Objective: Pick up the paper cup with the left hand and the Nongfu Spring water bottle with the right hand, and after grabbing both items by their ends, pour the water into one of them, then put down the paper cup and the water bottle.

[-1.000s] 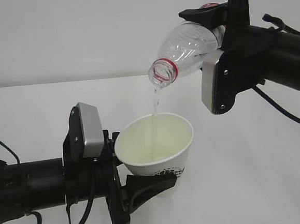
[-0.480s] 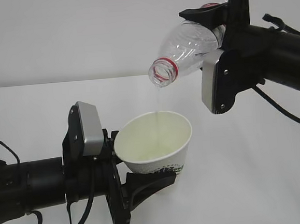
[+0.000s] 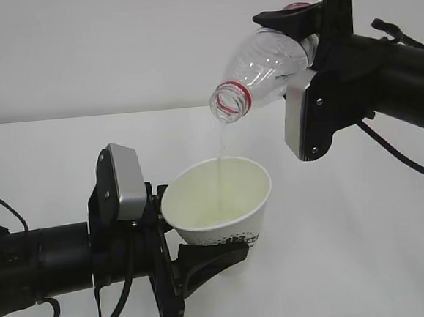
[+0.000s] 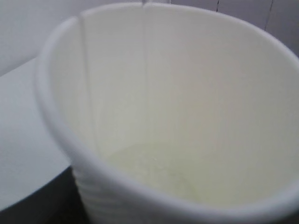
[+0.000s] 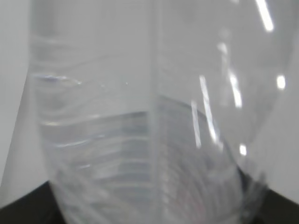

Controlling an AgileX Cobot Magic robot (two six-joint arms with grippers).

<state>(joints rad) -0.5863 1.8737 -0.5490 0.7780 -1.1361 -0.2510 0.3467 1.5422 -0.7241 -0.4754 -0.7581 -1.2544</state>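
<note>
Cup (image 3: 217, 206) is the landmark here. Left hand (image 3: 180, 234) has it clamped round the lower wall, jaws on either side, one black finger (image 3: 205, 260) wrapping under the printed base. Cup sits upright, held clear of the white table (image 3: 366, 249), mouth open to the top, dark print just showing near the bottom.

Above the cup & a bit to the right: bottle (image 3: 263, 66), tipped neck-down, red neck ring and open mouth aimed at the cup. Right hand (image 3: 306, 30) is closed on the bottle's rear end, a black jaw over the top, grey plate (image 3: 302, 118) hanging below it.

Water (image 3: 219, 154) falls as a thin stream from the bottle mouth straight into the cup, landing inside towards the back wall.

Left wrist view: cup (image 4: 177, 116) fills the shot, cream inside, pale pool (image 4: 149, 170) at the bottom, thin stream line (image 4: 143, 56) down the far wall. Dark gripper finger seen at the lower left corner.

Right wrist view: bottle (image 5: 140, 116) up close, clear ribbed wall, blurry, a waterline across the middle; dark jaw edges at the bottom corners.
</note>
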